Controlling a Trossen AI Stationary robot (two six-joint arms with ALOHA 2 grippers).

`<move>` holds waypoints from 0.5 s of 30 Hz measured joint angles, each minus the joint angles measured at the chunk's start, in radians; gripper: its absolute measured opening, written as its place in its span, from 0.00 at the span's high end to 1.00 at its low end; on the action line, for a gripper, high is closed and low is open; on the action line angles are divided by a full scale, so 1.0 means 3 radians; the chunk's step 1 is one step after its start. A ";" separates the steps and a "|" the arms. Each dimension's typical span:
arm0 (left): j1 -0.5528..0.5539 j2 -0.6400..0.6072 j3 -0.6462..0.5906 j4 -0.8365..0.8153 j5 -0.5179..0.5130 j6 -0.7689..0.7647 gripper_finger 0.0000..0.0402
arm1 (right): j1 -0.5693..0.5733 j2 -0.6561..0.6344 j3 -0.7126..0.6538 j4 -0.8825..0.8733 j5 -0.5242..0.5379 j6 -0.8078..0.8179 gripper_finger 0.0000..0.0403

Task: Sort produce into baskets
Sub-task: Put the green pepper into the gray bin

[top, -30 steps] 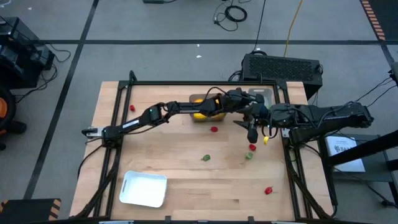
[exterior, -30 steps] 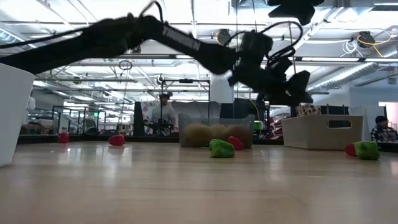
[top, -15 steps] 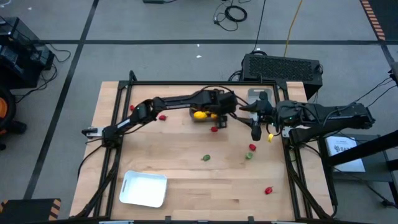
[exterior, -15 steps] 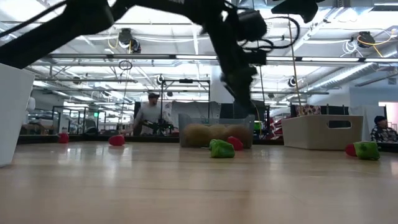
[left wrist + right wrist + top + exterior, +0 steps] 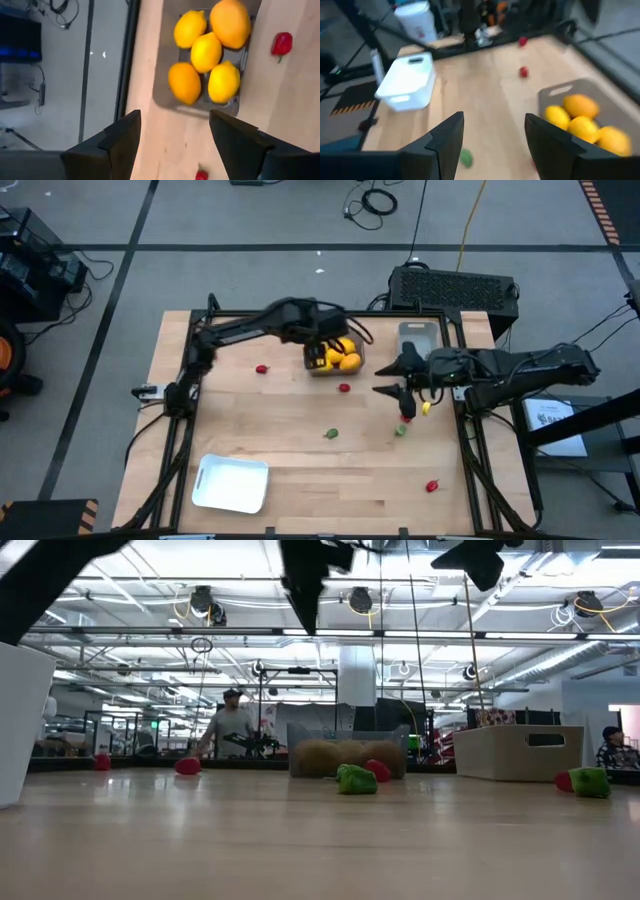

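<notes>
Black and empty, the left gripper [image 5: 325, 348] hangs with its fingers spread apart above the dark grey square bin [image 5: 317, 370] at the back of the table, nothing held between them. That bin holds five round fruits [image 5: 206, 51], yellow and orange, packed close together. The right gripper [image 5: 392, 387] is also spread and empty, raised over the table to the right of the bin, its arm reaching in from the right edge. A red piece [image 5: 344, 388] lies on the wood just in front of the bin, and another red piece [image 5: 261, 368] lies to the bin's left. A green piece [image 5: 330, 434] rests near the table's middle; a further green piece [image 5: 400, 430] lies below the right gripper. One more red piece [image 5: 432, 486] sits toward the front right corner. The pale grey bin [image 5: 420, 334] stands at the back right, the white tray [image 5: 232, 483] at the front left, well apart from the produce. Wooden table [image 5: 280, 420]; a person [image 5: 228, 726] stands beyond it.
</notes>
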 joint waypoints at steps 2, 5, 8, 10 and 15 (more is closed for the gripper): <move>-0.0017 -0.0183 -0.0108 -0.0058 -0.0001 -0.0069 0.39 | 0.0069 0.0090 0.0001 -0.0018 -0.0001 0.0111 0.50; -0.0070 -0.0557 -0.0431 -0.0025 -0.0009 -0.0161 0.39 | 0.0187 0.0245 0.0001 -0.0197 -0.0069 0.0323 0.50; -0.0138 -0.0995 -0.0954 0.0171 -0.0016 -0.0259 0.39 | 0.0318 0.0421 0.0001 -0.0490 -0.0217 0.0580 0.50; -0.0188 -0.1326 -0.1416 0.0483 -0.0018 -0.0298 0.39 | 0.0402 0.0554 0.0001 -0.0633 -0.0256 0.0694 0.50; -0.0360 -0.2121 -0.2724 0.1606 0.0106 -0.0326 0.39 | 0.0527 0.0906 0.0001 -0.0708 -0.0260 0.0734 0.50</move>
